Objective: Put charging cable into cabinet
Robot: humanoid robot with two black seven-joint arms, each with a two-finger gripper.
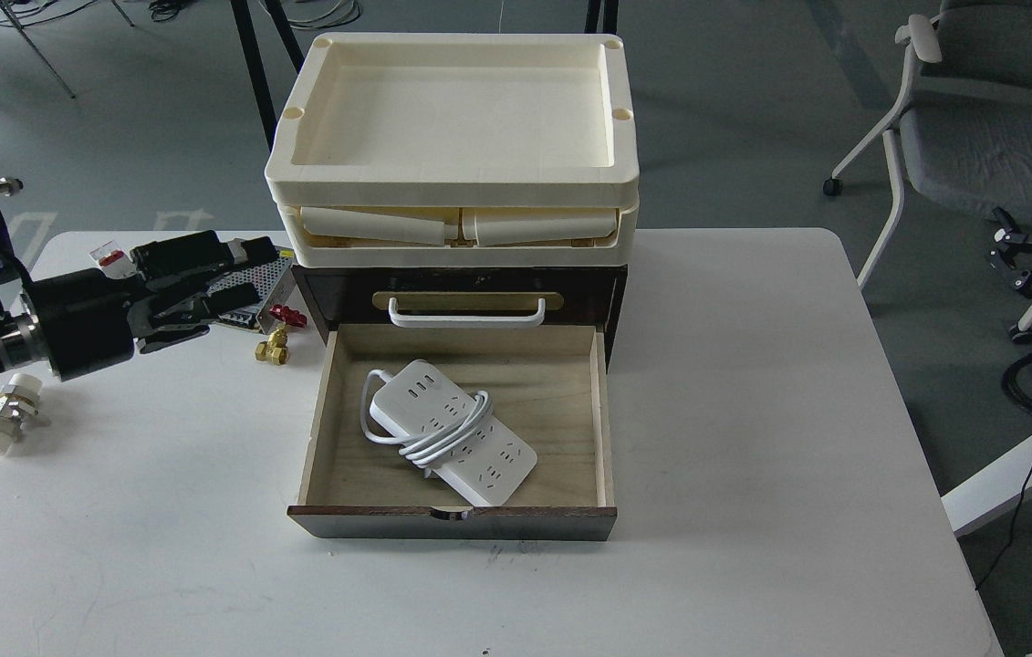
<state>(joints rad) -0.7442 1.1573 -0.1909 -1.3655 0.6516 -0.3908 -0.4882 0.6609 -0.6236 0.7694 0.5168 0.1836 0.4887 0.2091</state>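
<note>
Currently: charging cable (450, 432) lying in the cabinet's (458, 301) pulled-out drawer (602, 429), long axis diagonal, well right of the nearer left fingers (237, 274), empty, opening indiscernible; right fingers (1013, 248) likewise unclear.

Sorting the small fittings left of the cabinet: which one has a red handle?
The brass valve beside the drawer's left corner; the white fitting has none.
</note>
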